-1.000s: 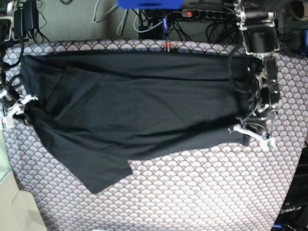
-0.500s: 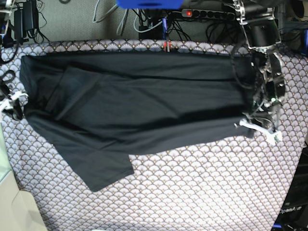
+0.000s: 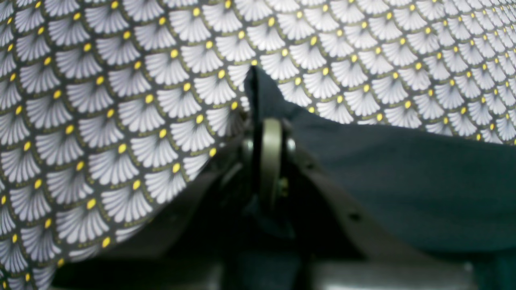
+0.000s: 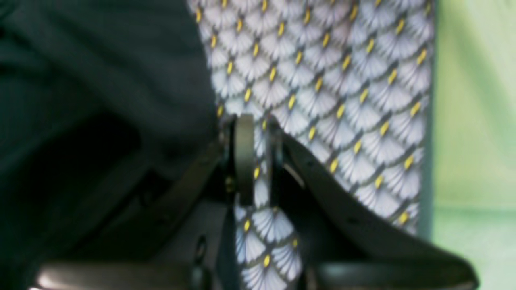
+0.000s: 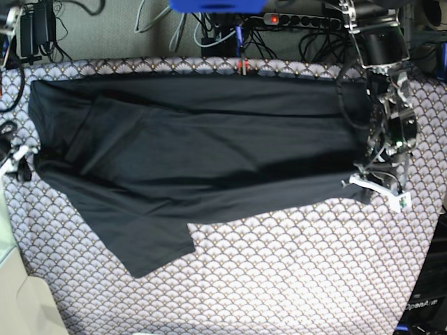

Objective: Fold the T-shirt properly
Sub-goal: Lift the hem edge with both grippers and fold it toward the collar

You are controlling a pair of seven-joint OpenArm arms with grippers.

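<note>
Left gripper (image 3: 269, 121), in the left wrist view, is pinched tight on a corner of the black T-shirt (image 3: 403, 181), whose edge runs off toward 3 o'clock over the fan-scale tablecloth (image 3: 121, 100), bare from 9 to 12 o'clock. Right gripper (image 4: 258, 133), in the right wrist view, has its jaws drawn close with only patterned cloth seen between them, the shirt lying at 9 to 11 o'clock and the table's edge at 3 o'clock. Seen from the base camera, the shirt spans the table's far half with a flap hanging toward 7 o'clock, open tablecloth fills 4 to 6 o'clock, cables (image 5: 216, 31) and a power strip (image 5: 300, 19) crowd 12 o'clock, and "OpenArm" (image 5: 421, 305) reads at 4 o'clock.
</note>
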